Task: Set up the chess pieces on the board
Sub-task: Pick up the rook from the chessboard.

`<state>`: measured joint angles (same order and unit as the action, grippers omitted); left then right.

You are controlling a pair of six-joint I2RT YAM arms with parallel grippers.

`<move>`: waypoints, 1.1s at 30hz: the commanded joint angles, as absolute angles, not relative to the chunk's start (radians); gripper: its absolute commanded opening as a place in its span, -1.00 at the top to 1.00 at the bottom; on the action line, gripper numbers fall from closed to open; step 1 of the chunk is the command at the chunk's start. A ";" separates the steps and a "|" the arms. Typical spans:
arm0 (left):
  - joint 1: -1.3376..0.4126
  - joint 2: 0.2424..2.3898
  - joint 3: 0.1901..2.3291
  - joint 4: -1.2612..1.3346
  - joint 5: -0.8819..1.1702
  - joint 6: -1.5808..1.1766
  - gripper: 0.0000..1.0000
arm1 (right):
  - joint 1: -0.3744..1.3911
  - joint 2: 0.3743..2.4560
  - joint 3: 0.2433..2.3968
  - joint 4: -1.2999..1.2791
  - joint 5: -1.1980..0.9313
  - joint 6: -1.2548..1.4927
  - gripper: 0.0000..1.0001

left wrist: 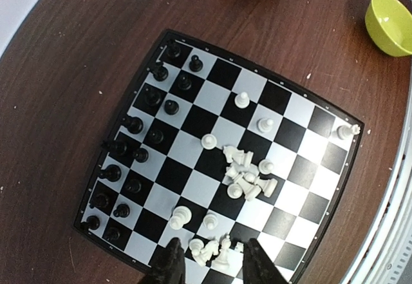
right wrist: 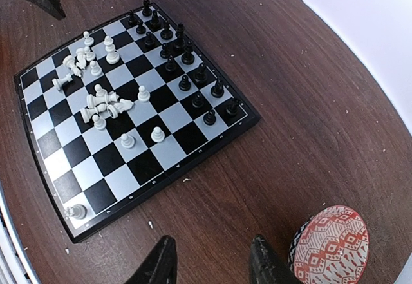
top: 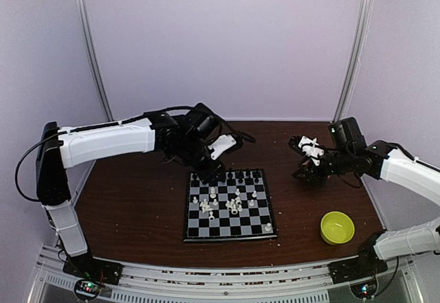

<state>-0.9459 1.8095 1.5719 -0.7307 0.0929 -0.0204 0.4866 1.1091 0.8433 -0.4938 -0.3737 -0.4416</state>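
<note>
White left arm bent over board, left end effector part-open above chess pieces, right end effector part-open, empty.

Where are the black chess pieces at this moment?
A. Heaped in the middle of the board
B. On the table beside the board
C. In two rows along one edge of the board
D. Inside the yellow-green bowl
C: in the left wrist view the black pieces stand in two rows along one edge of the board, while the white pieces are the ones scattered and heaped towards the middle.
</note>
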 commanded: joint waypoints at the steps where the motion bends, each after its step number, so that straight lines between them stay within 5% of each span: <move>1: -0.987 1.872 1.638 -0.813 0.051 0.029 0.38 | 0.483 1.099 0.821 -0.475 -0.338 -0.457 0.25; 14: -1.015 1.960 1.647 -0.873 0.059 0.062 0.45 | 0.483 1.139 0.829 -0.497 -0.325 -0.482 0.27; 19: -1.029 1.932 1.602 -0.892 0.027 0.006 0.33 | 0.483 1.148 0.830 -0.498 -0.321 -0.485 0.28; 33: -1.068 1.855 1.443 -0.874 -0.038 -0.708 0.32 | 0.483 1.158 0.833 -0.502 -0.320 -0.490 0.28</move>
<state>-1.0542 1.8744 1.4784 -0.9165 -0.0559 -0.4896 0.4866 1.1511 0.8330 -0.5014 -0.3340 -0.4778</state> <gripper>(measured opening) 0.341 0.360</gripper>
